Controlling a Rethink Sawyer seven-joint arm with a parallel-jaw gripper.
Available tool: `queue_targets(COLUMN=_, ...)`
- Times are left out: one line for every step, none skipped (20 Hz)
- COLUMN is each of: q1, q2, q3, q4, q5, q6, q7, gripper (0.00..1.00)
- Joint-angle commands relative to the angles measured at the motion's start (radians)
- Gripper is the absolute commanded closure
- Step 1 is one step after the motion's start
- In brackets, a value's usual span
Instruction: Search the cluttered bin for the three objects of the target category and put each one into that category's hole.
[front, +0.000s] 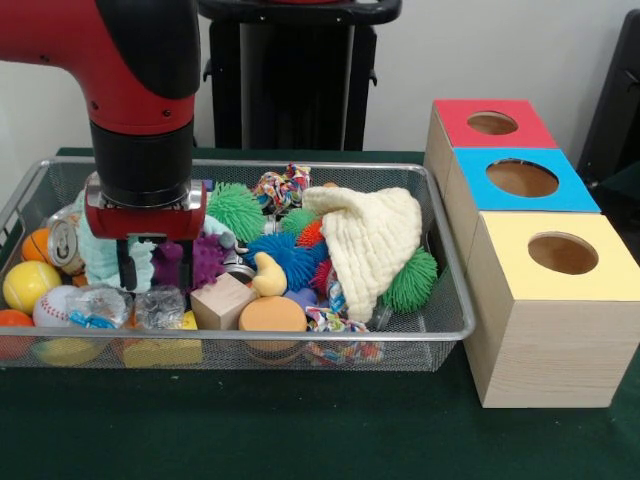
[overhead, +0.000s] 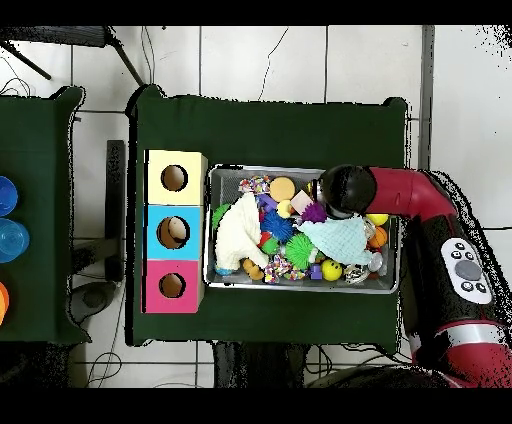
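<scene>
Green cloth covers the bench; the bin (front: 440, 330) sits beside three boxes (front: 545, 300). Searching step: the gripper (front: 128, 265) dips into clutter by a teal cloth (front: 100, 255), fingers' state unclear. Next comes a slight sideways shift.

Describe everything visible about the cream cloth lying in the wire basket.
The cream waffle-textured cloth looks soft and knitted or quilted, crumpled into a loose heap instead of lying flat. It lies toward the end of the silver wire-mesh basket nearest the three wooden boxes, draped over other items, with one corner hanging down toward the basket's front rim. It rests against a green spiky rubber ball and a blue spiky ball. The overhead view shows it as a pale triangular patch. The robot's hand is not touching it.
</scene>
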Motion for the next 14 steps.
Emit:
queue_targets(q1=-0.032, q2=-0.013, q3=0.008, q4=0.100, q5=-0.021, q6=-0.082, q7=-0.024, gripper=0.00)
queue_targets(q1=-0.036, q2=-0.014, q3=0.008, q4=0.103, q5=-0.022, q6=-0.085, q7=-0.026, gripper=0.00)
queue_targets(q1=-0.034, q2=-0.012, q3=0.008, q4=0.102, q5=-0.023, q6=-0.087, q7=-0.024, gripper=0.00)
queue_targets(q1=-0.037, q2=-0.013, q3=0.009, q4=0.105, q5=-0.023, q6=-0.088, q7=-0.026, gripper=0.00)
queue_targets(q1=-0.037, q2=-0.011, q3=0.008, q4=0.104, q5=-0.024, q6=-0.090, q7=-0.026, gripper=0.00)
queue_targets(q1=-0.037, q2=-0.009, q3=0.008, q4=0.104, q5=-0.025, q6=-0.093, q7=-0.026, gripper=0.00)
queue_targets(q1=-0.032, q2=-0.004, q3=0.008, q4=0.096, q5=-0.024, q6=-0.090, q7=-0.025, gripper=0.00)
queue_targets(q1=-0.033, q2=-0.004, q3=0.008, q4=0.096, q5=-0.024, q6=-0.092, q7=-0.025, gripper=0.00)
queue_targets(q1=-0.030, q2=-0.003, q3=0.007, q4=0.091, q5=-0.024, q6=-0.091, q7=-0.023, gripper=0.00)
queue_targets(q1=-0.030, q2=-0.004, q3=0.007, q4=0.092, q5=-0.023, q6=-0.092, q7=-0.023, gripper=0.00)
queue_targets(q1=-0.027, q2=-0.006, q3=0.006, q4=0.092, q5=-0.022, q6=-0.090, q7=-0.021, gripper=0.00)
queue_targets(q1=-0.028, q2=-0.011, q3=0.006, q4=0.096, q5=-0.021, q6=-0.088, q7=-0.022, gripper=0.00)
queue_targets(q1=-0.027, q2=-0.009, q3=0.005, q4=0.093, q5=-0.022, q6=-0.087, q7=-0.023, gripper=0.00)
queue_targets(q1=-0.025, q2=-0.005, q3=0.005, q4=0.088, q5=-0.022, q6=-0.083, q7=-0.023, gripper=0.00)
